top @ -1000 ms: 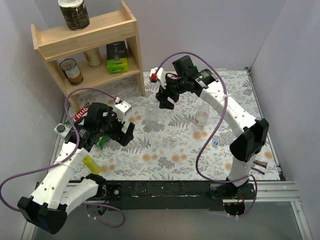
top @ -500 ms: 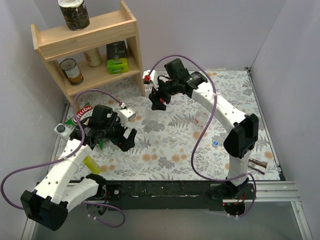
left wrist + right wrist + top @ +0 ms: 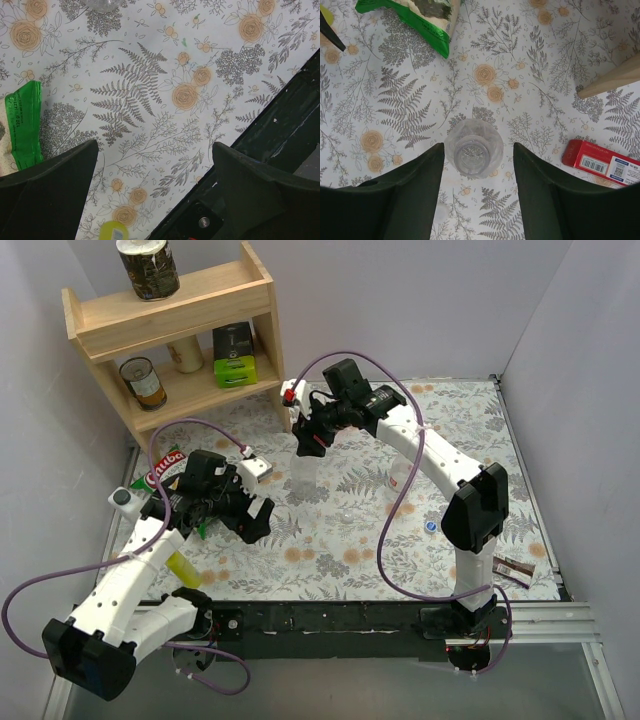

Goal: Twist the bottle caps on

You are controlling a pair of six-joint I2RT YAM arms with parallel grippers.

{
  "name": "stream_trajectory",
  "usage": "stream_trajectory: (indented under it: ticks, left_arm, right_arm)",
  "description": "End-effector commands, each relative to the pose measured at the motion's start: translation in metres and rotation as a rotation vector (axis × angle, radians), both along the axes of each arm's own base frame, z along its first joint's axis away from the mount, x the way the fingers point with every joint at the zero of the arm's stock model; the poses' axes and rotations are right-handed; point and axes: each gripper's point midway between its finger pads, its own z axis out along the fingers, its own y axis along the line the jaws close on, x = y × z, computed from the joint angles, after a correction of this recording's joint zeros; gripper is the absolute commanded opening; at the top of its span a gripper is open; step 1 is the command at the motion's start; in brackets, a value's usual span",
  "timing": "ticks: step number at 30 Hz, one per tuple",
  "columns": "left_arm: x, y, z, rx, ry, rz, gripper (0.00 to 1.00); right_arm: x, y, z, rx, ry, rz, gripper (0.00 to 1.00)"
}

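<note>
The plain clear bottle (image 3: 305, 468) stands upright and uncapped on the flowered cloth. In the right wrist view it (image 3: 474, 154) is seen from above, its mouth open. My right gripper (image 3: 478, 150) is open, hovering above it with one finger on each side, not touching; it also shows in the top view (image 3: 308, 436). The labelled bottle (image 3: 400, 478) stands to the right, partly behind the right arm. The pale cap (image 3: 441, 211) lies beside the plain bottle. The blue cap (image 3: 431, 525) lies near the right arm's base. My left gripper (image 3: 155, 150) is open and empty at the left front (image 3: 255, 515).
A wooden shelf (image 3: 180, 330) with cans stands at the back left; its leg (image 3: 615, 80) is near a flat red box (image 3: 602, 162). A green packet (image 3: 22, 125) and a yellow object (image 3: 114, 232) lie by the left arm. A dark packet (image 3: 515, 568) lies at the front right.
My right gripper has moved slightly left, to directly above the plain bottle. My left gripper has shifted slightly and stays open.
</note>
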Motion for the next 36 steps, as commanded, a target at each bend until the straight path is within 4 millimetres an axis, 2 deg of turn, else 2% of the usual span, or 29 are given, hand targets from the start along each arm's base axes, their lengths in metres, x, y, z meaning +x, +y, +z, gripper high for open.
stream_trajectory:
  ticks: [1,6,8,9,11,12,14,15,16,17,18,19,20,21,24,26,28,31,33,36]
  left_arm:
    - [0.004,-0.004,0.0,-0.018,-0.012,-0.021,0.98]
    - [0.009,-0.009,-0.003,-0.028,-0.004,-0.03,0.98]
    - [0.011,-0.011,-0.006,-0.028,0.008,-0.03,0.98]
    - [0.014,-0.012,-0.005,-0.033,0.004,-0.031,0.98]
    - [0.017,-0.014,-0.007,-0.037,0.0,-0.023,0.98]
    - [0.025,-0.017,-0.003,-0.06,-0.028,-0.002,0.98]
    - [0.031,-0.019,-0.003,-0.086,-0.067,0.017,0.98]
    - [0.04,-0.025,0.013,-0.136,-0.153,0.015,0.98]
    - [0.038,-0.026,0.004,-0.152,-0.164,0.013,0.98]
    - [0.04,-0.029,0.009,-0.183,-0.213,0.002,0.98]
    - [0.043,-0.037,0.029,-0.255,-0.322,-0.037,0.98]
    - [0.042,-0.04,0.034,-0.283,-0.369,-0.062,0.98]
    - [0.039,-0.041,0.022,-0.298,-0.378,-0.071,0.98]
    - [0.045,-0.045,0.034,-0.335,-0.448,-0.078,0.98]
    - [0.05,-0.052,0.031,-0.357,-0.43,-0.092,0.98]
    - [0.056,-0.057,0.021,-0.348,-0.382,-0.099,0.98]
    - [0.063,-0.061,0.027,-0.364,-0.41,-0.108,0.98]
    - [0.076,-0.067,0.024,-0.375,-0.422,-0.099,0.98]
    - [0.085,-0.07,0.011,-0.369,-0.355,-0.068,0.98]
    - [0.09,-0.076,0.018,-0.398,-0.374,-0.089,0.98]
  right_arm:
    - [0.006,0.015,-0.001,0.027,-0.016,0.005,0.63]
    - [0.005,0.017,-0.013,-0.001,-0.012,-0.003,0.59]
    - [0.006,0.017,-0.018,-0.014,-0.022,-0.011,0.53]
    - [0.006,0.017,-0.018,-0.016,-0.028,-0.015,0.44]
    - [0.008,0.016,-0.016,-0.012,-0.039,-0.025,0.36]
    - [0.009,0.016,-0.012,-0.007,-0.048,-0.03,0.27]
    - [0.009,0.016,-0.002,0.005,-0.058,-0.04,0.19]
    - [0.007,0.014,0.003,0.008,-0.055,-0.043,0.16]
    - [0.005,0.013,0.009,0.014,-0.048,-0.043,0.15]
    - [0.001,0.016,0.025,0.045,-0.04,-0.042,0.14]
    - [-0.002,0.015,0.034,0.062,-0.031,-0.038,0.12]
    - [-0.008,0.014,0.039,0.067,-0.01,-0.031,0.11]
    - [-0.015,0.016,0.053,0.101,-0.001,-0.007,0.1]
    - [-0.021,0.016,0.061,0.115,0.014,0.004,0.08]
    - [-0.046,0.016,0.08,0.156,0.061,0.1,0.04]
    - [-0.057,0.016,0.087,0.181,0.086,0.132,0.02]
    - [-0.063,0.014,0.087,0.183,0.118,0.135,0.01]
    - [-0.073,0.014,0.088,0.194,0.165,0.156,0.01]
    - [-0.074,0.015,0.095,0.221,0.162,0.156,0.01]
    - [-0.073,0.016,0.099,0.228,0.164,0.146,0.01]
